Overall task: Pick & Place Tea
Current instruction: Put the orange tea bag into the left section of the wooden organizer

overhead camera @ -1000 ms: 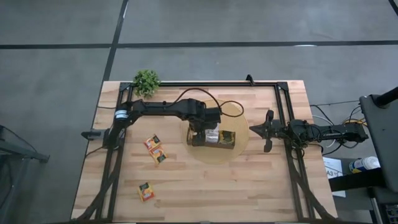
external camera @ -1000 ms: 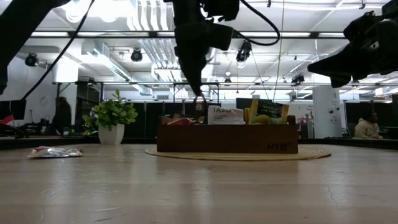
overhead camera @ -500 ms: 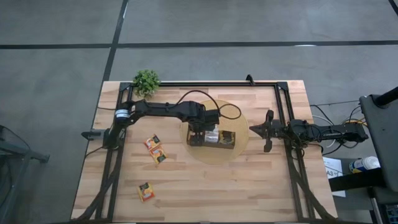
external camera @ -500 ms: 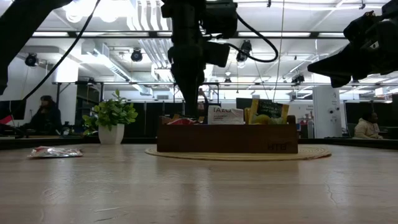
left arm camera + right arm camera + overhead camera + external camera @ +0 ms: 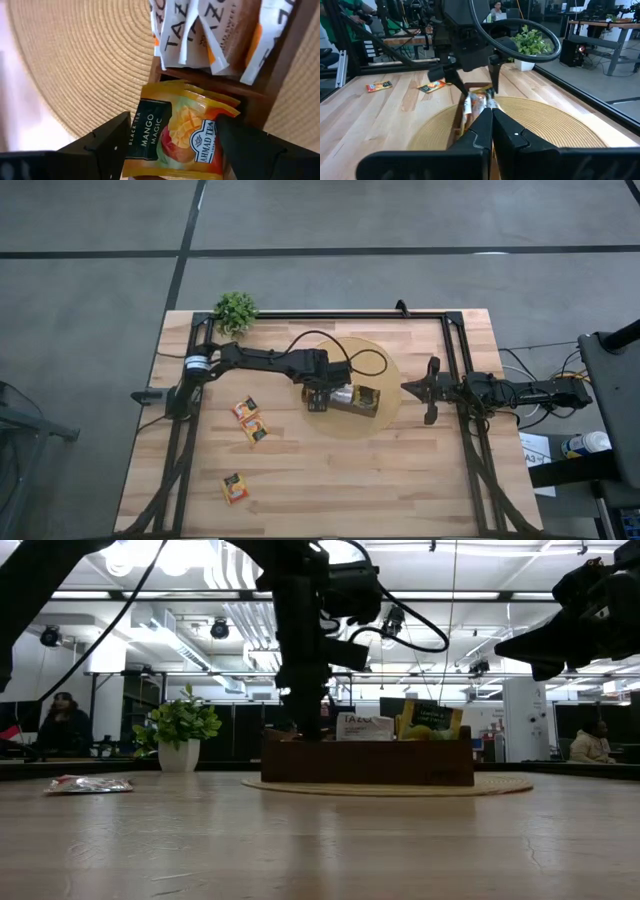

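Observation:
My left gripper (image 5: pixel 318 393) points steeply down over the left end compartment of the dark-brown wooden box (image 5: pixel 358 404), open around a yellow-red-black tea sachet (image 5: pixel 172 132). Under that sachet, more of its kind stand in the compartment. White-orange sachets (image 5: pixel 200 35) fill the middle compartment, and green-yellow ones (image 5: pixel 430 720) stand at the right end. The box rests on a round woven mat (image 5: pixel 388 370). Three loose sachets (image 5: pixel 245 408) (image 5: pixel 256 428) (image 5: pixel 235 488) lie flat on the table's left half. My right gripper (image 5: pixel 405 387) waits shut and level at the mat's right edge. My left gripper straddles the sachet across its width, not yet holding it, one finger (image 5: pixel 117 132) beside each of its two opposite side edges (image 5: pixel 134 131). The fingers come from above, slanting down. The sachet stands nearly upright, and its lower end is down among the other sachets in the box's left compartment.
A small potted plant (image 5: pixel 236 310) stands at the far left corner. A black frame rail (image 5: pixel 450 370) runs along the table's sides and far edge. Bare wood lies between the mat and the near edge.
My left gripper has come down open and empty to the sachet in the box's left end compartment and has tipped more steeply downward. The box has turned a little on the mat, its left end shifting toward the right.

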